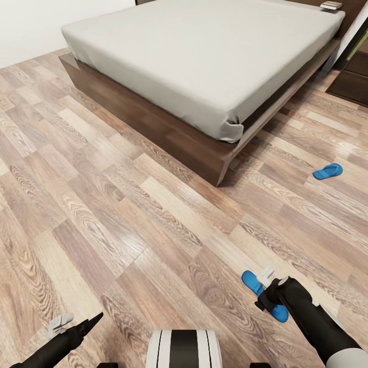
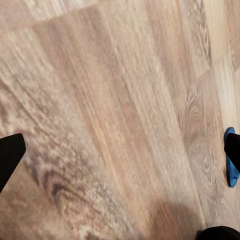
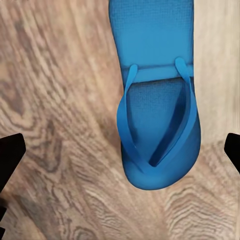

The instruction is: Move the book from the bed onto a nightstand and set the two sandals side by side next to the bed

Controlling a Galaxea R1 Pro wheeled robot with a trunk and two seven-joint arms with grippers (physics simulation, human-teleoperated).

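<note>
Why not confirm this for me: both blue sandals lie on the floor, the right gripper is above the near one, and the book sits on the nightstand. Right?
Wrong on the book: the head view shows it on the bed's far corner, not a nightstand. The rest holds: right gripper above the near sandal, the far sandal on the floor.

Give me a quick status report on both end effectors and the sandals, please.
Right end effector open above near bright blue flat sandal on floor. Left end effector open, empty. Second blue sandal lies apart, right of dark-framed bed. Nothing obstructing.
</note>
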